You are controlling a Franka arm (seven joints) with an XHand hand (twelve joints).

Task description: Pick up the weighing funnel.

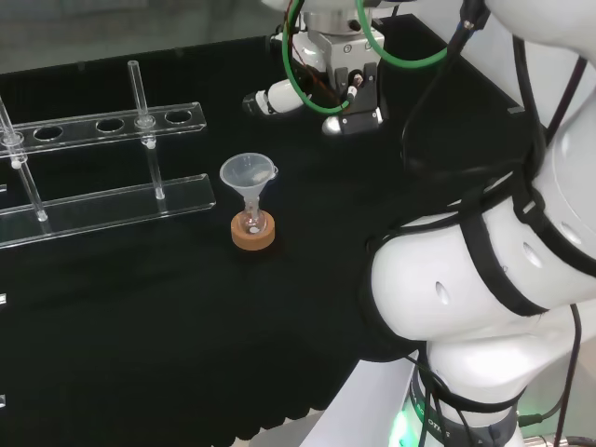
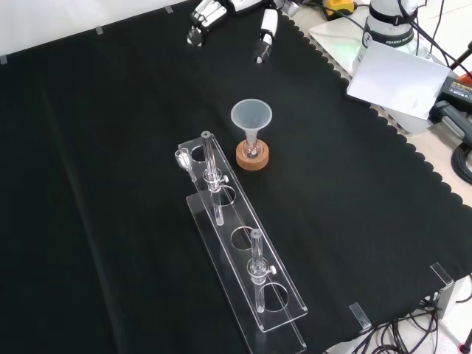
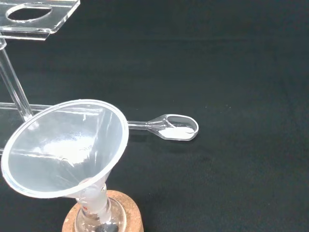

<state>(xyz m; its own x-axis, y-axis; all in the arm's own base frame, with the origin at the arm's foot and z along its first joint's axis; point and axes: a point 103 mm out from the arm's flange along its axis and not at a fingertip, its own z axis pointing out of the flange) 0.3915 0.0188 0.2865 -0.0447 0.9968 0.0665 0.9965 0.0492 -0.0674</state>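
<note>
The funnel (image 3: 63,145) and rack (image 3: 38,14) crowd the weighing funnel (image 3: 176,128); cloth (image 3: 241,72) elsewhere seems open.

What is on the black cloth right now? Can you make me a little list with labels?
hand: open, holding nothing, away from the glassware
weighing funnel: lying on the cloth, not picked up yet, something white in its scoop
funnel: standing mouth up, stem in a small flask
cork ring: under the flask
rack: clear, with round holes, next to the funnel
</note>
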